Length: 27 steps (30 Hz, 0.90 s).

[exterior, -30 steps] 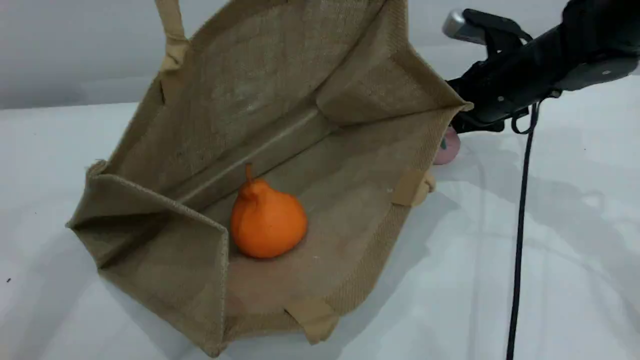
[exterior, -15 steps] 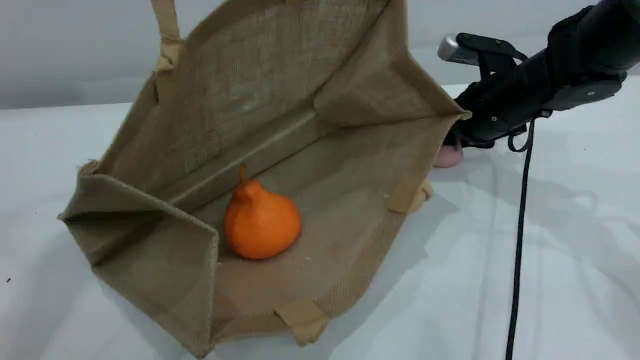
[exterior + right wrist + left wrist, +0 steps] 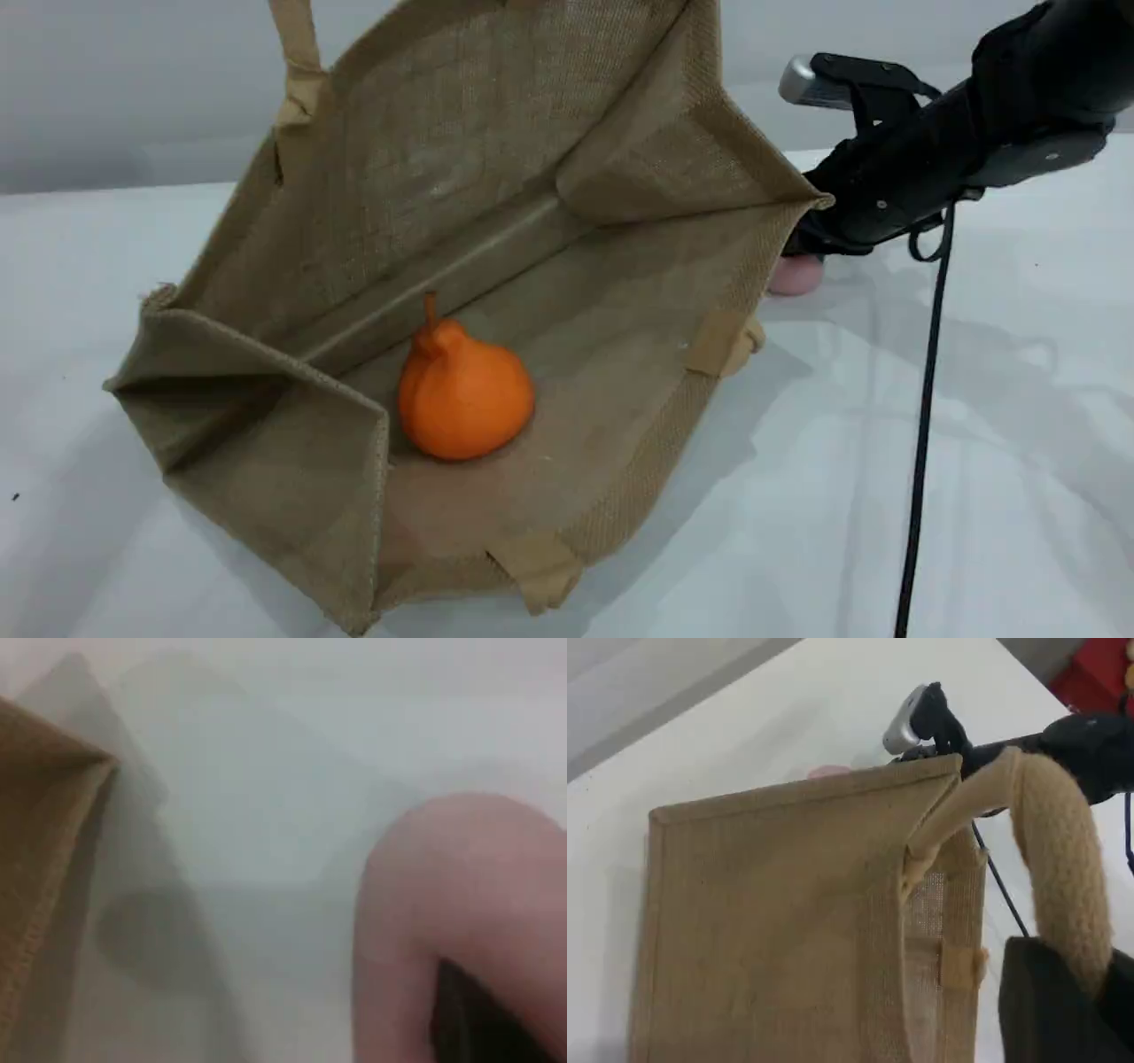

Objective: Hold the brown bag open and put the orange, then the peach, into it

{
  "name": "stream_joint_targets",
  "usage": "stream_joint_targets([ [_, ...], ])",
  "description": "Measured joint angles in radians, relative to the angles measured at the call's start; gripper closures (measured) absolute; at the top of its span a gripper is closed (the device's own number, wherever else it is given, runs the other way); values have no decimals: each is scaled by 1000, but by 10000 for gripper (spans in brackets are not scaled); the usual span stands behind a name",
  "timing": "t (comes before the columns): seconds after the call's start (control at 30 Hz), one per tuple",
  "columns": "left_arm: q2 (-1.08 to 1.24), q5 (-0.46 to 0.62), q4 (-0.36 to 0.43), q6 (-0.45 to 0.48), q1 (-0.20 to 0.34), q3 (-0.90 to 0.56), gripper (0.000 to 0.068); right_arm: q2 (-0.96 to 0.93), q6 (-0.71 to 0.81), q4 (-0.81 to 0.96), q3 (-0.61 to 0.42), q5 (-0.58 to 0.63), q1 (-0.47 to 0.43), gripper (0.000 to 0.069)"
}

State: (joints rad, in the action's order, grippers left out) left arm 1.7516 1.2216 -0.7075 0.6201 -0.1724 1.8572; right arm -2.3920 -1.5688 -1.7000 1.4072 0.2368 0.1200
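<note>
The brown bag (image 3: 496, 142) lies with its mouth wide open toward the camera. The orange (image 3: 465, 399) rests inside on the lower wall. In the left wrist view my left gripper (image 3: 1063, 992) is shut on a beige padded handle (image 3: 1063, 850), holding the upper side up. The peach (image 3: 795, 276), pale pink, sits on the table just outside the bag's right corner, half hidden by the rim. My right gripper (image 3: 802, 252) is down on it and shut on it. The right wrist view shows the peach (image 3: 452, 904) pressed against a dark fingertip (image 3: 465, 1019).
A black cable (image 3: 921, 399) hangs from the right arm down to the table's front. The second beige handle (image 3: 540, 567) lies under the bag's near rim. The white table (image 3: 974, 487) spreads to the right of the bag.
My right gripper came down onto the peach and closed on it. The bag shifted a little to the left early on; the orange stayed inside.
</note>
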Motion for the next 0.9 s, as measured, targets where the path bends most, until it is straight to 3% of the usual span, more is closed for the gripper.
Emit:
stream_joint_targets([
  [0.43,0,-1,0,7,0,0,591,128,198,250,-39,52,-82,654],
  [0.7,0,-1,0,32,0,0,591,239,306,394,-87,172,-193,654],
  [0.9,0,-1,0,32,0,0,591,371,442,521,-87,342,-310,654],
])
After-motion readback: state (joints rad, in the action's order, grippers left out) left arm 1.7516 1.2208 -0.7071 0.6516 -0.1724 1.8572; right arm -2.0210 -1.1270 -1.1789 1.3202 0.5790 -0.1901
